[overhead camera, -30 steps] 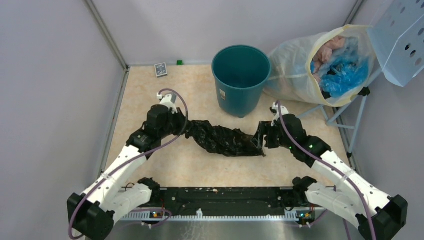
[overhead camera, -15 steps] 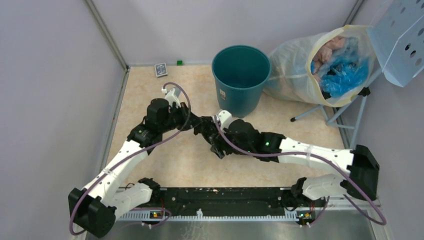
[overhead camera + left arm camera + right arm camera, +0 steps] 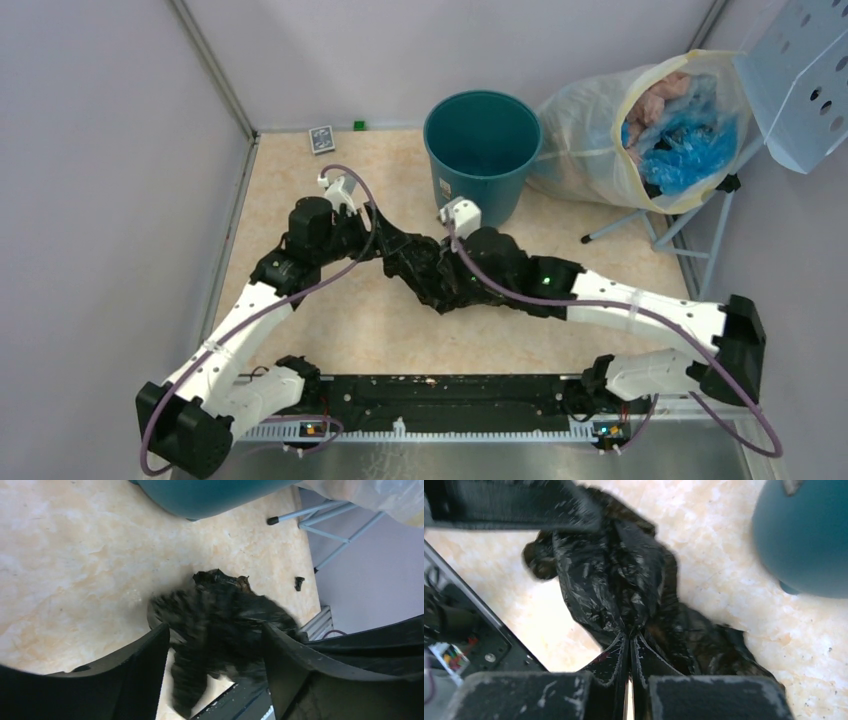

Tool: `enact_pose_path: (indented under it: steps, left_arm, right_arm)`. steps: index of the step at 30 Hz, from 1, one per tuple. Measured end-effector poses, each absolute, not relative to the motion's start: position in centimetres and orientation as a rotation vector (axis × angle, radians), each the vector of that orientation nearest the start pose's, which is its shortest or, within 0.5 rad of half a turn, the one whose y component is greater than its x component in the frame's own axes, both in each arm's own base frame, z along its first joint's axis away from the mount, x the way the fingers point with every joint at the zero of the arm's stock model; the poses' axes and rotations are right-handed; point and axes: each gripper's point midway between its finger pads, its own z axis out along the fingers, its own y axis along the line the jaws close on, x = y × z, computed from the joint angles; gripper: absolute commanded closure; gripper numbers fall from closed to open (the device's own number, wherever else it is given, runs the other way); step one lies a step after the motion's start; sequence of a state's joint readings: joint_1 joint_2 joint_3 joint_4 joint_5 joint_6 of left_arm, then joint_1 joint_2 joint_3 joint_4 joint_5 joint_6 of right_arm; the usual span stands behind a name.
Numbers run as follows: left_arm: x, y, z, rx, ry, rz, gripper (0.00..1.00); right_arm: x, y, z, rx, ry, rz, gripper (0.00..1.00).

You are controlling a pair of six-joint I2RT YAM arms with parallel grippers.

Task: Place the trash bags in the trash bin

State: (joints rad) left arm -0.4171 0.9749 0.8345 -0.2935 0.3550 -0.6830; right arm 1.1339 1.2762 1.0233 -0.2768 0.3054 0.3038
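Note:
The black crinkled trash bag [image 3: 415, 262] hangs bunched above the beige table, a little in front of the teal trash bin [image 3: 482, 150]. My right gripper [image 3: 438, 278] has reached across from the right and is shut on a pinched fold of the bag [image 3: 614, 580], its fingertips meeting at the plastic [image 3: 629, 634]. At the bag's left end my left gripper [image 3: 378, 238] stands open. In the left wrist view its fingers [image 3: 135, 670] stand wide apart, with the blurred bag [image 3: 225, 615] between and beyond them. The bin's side shows in both wrist views [image 3: 210, 495] [image 3: 804, 535].
A large translucent sack [image 3: 640, 125] of blue and pink stuff leans on a metal stand [image 3: 640, 220] right of the bin. A pale perforated panel [image 3: 800, 80] hangs above it. A small card [image 3: 321, 139] and a green cube [image 3: 359, 125] lie by the back wall.
My right arm swung left across the table to the middle of the bag and shut on it. My left gripper opened at the bag's left end. The bag bunched up toward the left.

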Motion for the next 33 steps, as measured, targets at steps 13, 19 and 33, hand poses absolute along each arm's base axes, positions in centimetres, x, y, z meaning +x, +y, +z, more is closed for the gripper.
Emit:
enact_pose_path:
  steps: [13, 19, 33]
  left_arm:
    - [23.4, -18.5, 24.9, 0.022, 2.024, -1.03, 0.09]
    - [21.4, -18.8, 24.0, 0.093, 1.982, -1.096, 0.01]
    - [19.6, -20.6, 19.8, 0.132, 1.973, -1.281, 0.08]
  right_arm:
    - [22.4, 27.4, 25.7, -0.36, 2.066, 0.826, 1.0]
    - [22.2, 26.7, 24.7, -0.298, 2.156, 0.85, 1.0]
    - [23.6, 27.5, 25.1, -0.063, 2.177, 0.932, 1.0]
